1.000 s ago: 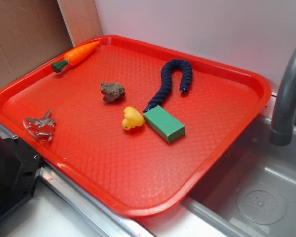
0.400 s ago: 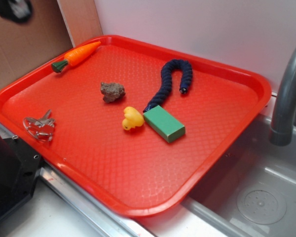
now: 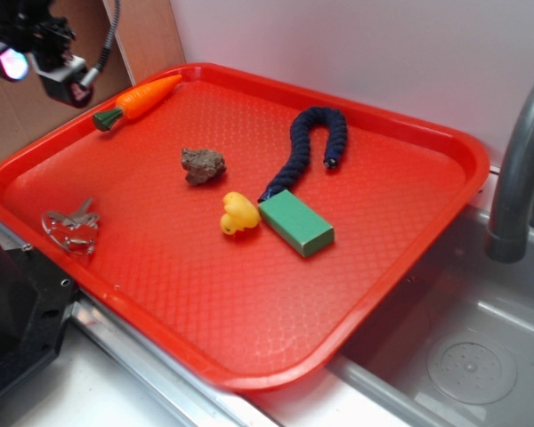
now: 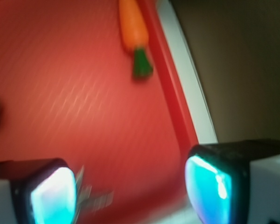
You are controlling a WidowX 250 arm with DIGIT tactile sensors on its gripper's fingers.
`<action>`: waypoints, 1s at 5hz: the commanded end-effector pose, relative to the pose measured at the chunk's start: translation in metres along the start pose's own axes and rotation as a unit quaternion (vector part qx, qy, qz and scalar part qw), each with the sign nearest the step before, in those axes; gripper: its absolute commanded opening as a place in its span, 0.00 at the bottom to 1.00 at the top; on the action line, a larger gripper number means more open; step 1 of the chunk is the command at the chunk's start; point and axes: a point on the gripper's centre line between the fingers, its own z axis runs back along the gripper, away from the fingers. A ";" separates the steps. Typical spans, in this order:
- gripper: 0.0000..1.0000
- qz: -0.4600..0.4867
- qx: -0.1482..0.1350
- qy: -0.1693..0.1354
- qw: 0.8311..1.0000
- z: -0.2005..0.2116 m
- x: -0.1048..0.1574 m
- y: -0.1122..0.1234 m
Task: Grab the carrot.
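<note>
Red tray (image 3: 409, 258) beside sink (image 3: 472, 356)

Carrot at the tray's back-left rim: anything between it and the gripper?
Nothing visible. The gripper, jaws apart, is above the red plastic tray's left edge; the small orange toy carrot lies alone along the rim, bare tray ahead of the fingers in the wrist view.

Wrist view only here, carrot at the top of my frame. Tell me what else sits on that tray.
Observer: Besides the carrot, the tray holds a yellow duck touching a green block.
Operator: Give me the gripper's position.
Observer: The gripper hangs above the tray's far left edge, apart from the carrot.
Operator: Report anything near the duck.
Observer: A brown rock lies apart from it, and a dark blue rope ends at the block.
</note>
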 end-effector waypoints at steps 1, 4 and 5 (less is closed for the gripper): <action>1.00 -0.005 0.046 -0.060 0.997 -0.029 0.069 0.014; 1.00 -0.029 0.011 -0.059 0.998 -0.075 0.109 0.004; 1.00 -0.026 -0.030 -0.062 0.997 -0.079 0.107 0.000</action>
